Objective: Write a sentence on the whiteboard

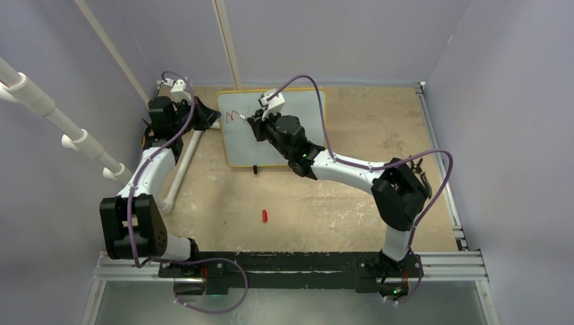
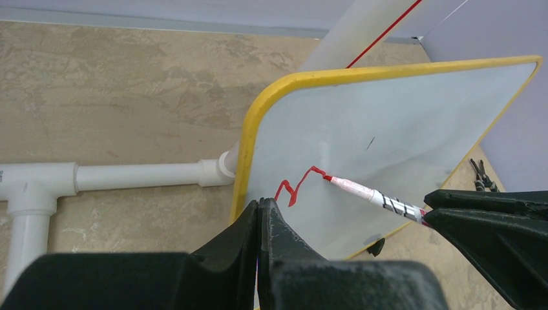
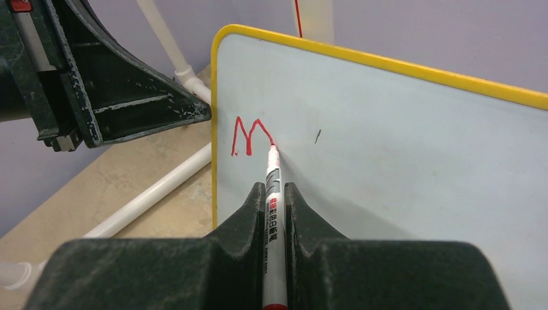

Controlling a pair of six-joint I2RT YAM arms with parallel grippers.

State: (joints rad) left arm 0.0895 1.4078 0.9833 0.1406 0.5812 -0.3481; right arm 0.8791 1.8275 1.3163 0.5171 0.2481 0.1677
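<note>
The sentence (image 3: 251, 137) is only a red M, near the left edge of the whiteboard (image 3: 400, 168) at the desk's (image 1: 325, 203) far side. My right claw (image 3: 274, 194) is clamped on the marker (image 3: 273, 213), tip touching the M's last stroke; I should keep pressure light and even. My left claw (image 2: 260, 210) is shut at the board's left edge. Only the top view shows a small red piece (image 1: 265, 216), likely the cap, on the desk

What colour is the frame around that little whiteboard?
Yellow, running right round the whiteboard; the right wrist view shows it best.

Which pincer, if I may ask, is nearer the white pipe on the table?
Left. The left pincer is at the whiteboard's left edge beside the pipe; the right pincer is over the board, holding a marker.
</note>
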